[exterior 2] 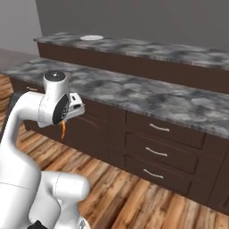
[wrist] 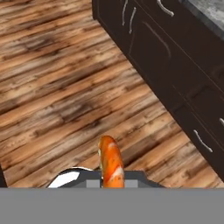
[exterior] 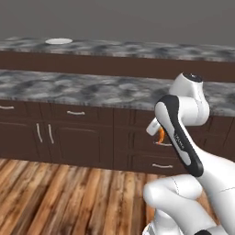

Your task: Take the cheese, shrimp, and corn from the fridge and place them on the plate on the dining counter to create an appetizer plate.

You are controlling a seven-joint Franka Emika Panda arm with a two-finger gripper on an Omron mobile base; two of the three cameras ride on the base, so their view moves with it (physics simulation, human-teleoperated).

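Observation:
An orange-pink shrimp (wrist: 111, 161) sticks out from between the fingers of my gripper (exterior: 156, 129), which is shut on it. The hand hangs over the wooden floor in front of the drawer-fronted counter, and the shrimp (exterior: 161, 136) dangles below the wrist, as the right base view also shows (exterior 2: 63, 129). Far back, the white plate (exterior: 58, 41) lies on the dining counter (exterior: 137, 49), at its left end; the same plate (exterior 2: 91, 37) rests on that counter (exterior 2: 161, 50) in the right base view. The cheese, the corn and the fridge are out of view.
A marbled counter with dark drawers and cabinet doors (exterior: 82, 89) stands between me and the dining counter. Its drawer fronts (wrist: 175, 74) run close along the right of the hand view. Wooden floor (wrist: 57, 87) spreads below and to the left.

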